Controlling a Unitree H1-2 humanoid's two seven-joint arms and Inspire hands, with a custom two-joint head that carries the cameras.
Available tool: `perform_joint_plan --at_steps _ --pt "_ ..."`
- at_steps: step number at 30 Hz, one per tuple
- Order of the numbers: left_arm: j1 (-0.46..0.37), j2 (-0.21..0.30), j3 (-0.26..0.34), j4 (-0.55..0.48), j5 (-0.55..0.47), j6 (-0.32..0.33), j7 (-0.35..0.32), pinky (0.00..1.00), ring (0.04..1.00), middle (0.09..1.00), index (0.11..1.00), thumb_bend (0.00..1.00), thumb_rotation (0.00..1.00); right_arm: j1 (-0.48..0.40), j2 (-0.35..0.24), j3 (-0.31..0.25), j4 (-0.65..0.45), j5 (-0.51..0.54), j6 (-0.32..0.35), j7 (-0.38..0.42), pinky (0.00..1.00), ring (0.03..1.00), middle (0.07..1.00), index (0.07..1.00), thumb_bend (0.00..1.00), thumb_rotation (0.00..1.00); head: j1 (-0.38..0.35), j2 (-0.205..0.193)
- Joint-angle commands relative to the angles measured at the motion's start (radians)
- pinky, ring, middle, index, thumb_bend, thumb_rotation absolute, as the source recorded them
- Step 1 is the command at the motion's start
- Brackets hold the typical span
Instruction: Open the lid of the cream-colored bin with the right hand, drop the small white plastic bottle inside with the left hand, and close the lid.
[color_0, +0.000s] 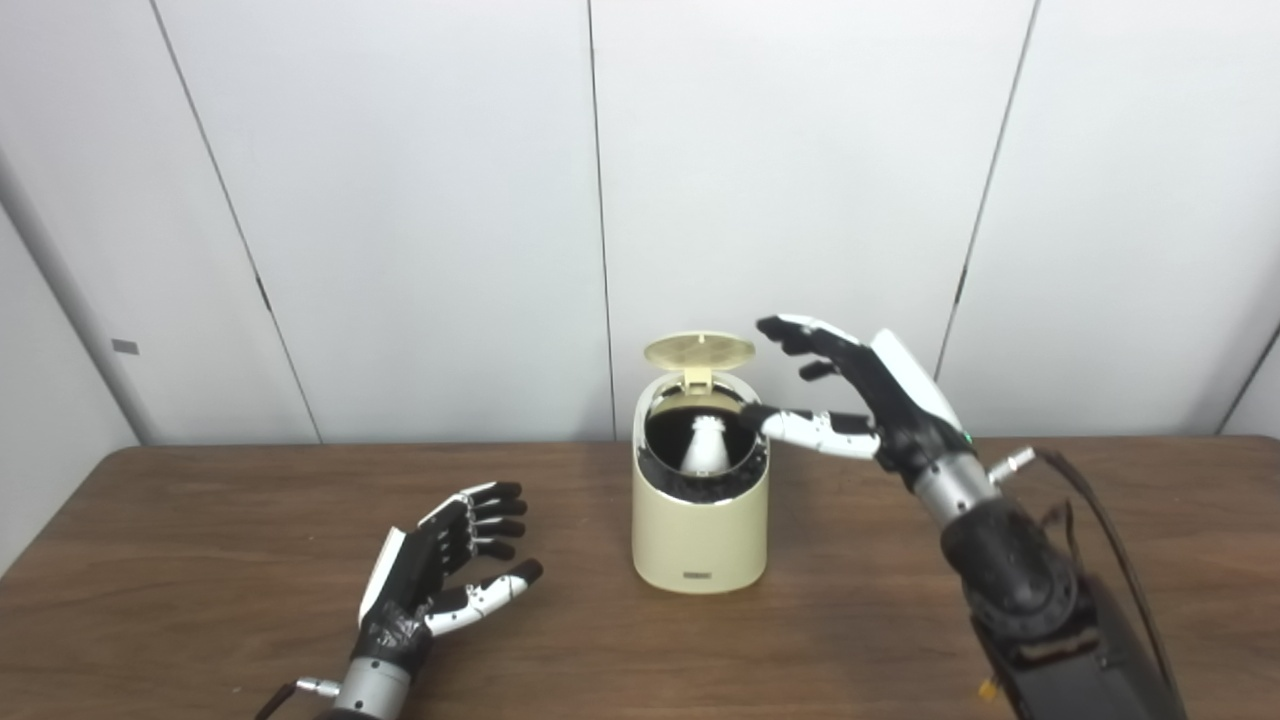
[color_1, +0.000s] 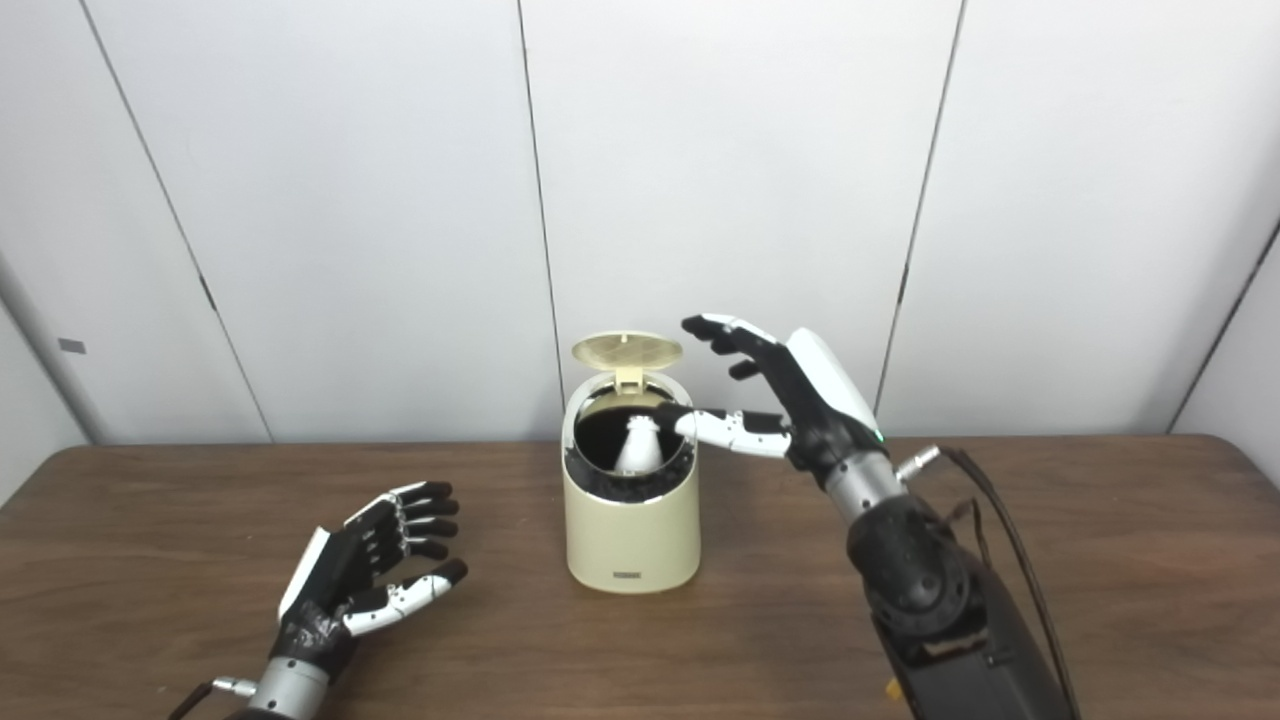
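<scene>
Both hands have black fingers with white segments and white back plates. The left hand (color_0: 430, 575) ends in a silver wrist cuff with a metal plug; the right hand (color_0: 870, 400) joins a silver cuff, a textured black forearm and looping black cables.

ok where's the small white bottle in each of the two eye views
Left eye view: the white bottle stands inside the open cream bin, just right of picture centre, below the raised lid.
Right eye view: the same bottle sits in the bin's dark opening, almost at picture centre.
Shared landmark: the right hand, its thumb reaching over the bin's right rim beside the bottle in both views.
</scene>
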Motion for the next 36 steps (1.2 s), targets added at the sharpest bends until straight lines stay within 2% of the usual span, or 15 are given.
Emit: perform_joint_plan --at_steps 1,5,12,18,22,27,36 --pt "0.013 -0.008 -0.004 0.023 0.005 -0.031 0.004 0.62 0.69 0.737 0.762 0.65 0.03 -0.083 -0.028 0.012 -0.032 -0.025 0.005 0.034 0.82 0.887 0.869 0.852 0.61 0.69 0.001 -0.001" --pt "0.023 -0.015 -0.004 0.016 0.001 -0.025 0.003 0.62 0.693 0.743 0.766 0.65 0.0 -0.14 -0.039 0.047 -0.009 -0.067 0.002 0.065 0.76 0.854 0.851 0.829 0.64 0.65 0.006 -0.002" --pt "0.026 -0.021 -0.008 0.011 0.012 -0.023 0.005 0.61 0.689 0.74 0.76 0.65 0.01 -0.183 -0.052 0.083 -0.014 -0.103 0.031 0.137 0.79 0.892 0.895 0.859 0.65 0.67 0.018 0.004" --pt "0.025 -0.025 -0.006 0.005 0.01 -0.015 0.001 0.62 0.695 0.743 0.75 0.65 0.0 -0.204 -0.055 0.098 -0.023 -0.121 0.035 0.176 0.78 0.892 0.884 0.848 0.66 0.68 0.023 0.011" --pt "0.02 -0.027 -0.002 0.014 0.014 -0.025 0.005 0.62 0.693 0.742 0.751 0.64 0.01 -0.207 -0.054 0.093 -0.021 -0.113 0.019 0.18 0.77 0.874 0.835 0.794 0.69 0.68 0.029 0.015" --pt "0.025 -0.031 0.0 0.003 0.007 -0.008 0.0 0.63 0.705 0.748 0.754 0.64 0.0 -0.205 -0.059 0.092 -0.022 -0.109 0.007 0.18 0.73 0.837 0.769 0.719 0.66 0.62 0.03 0.021" --pt "0.033 -0.04 -0.001 -0.014 0.011 0.007 0.003 0.61 0.692 0.744 0.753 0.64 0.01 -0.194 -0.09 0.1 -0.05 -0.133 -0.026 0.178 0.69 0.792 0.701 0.661 0.65 0.61 0.036 0.037"
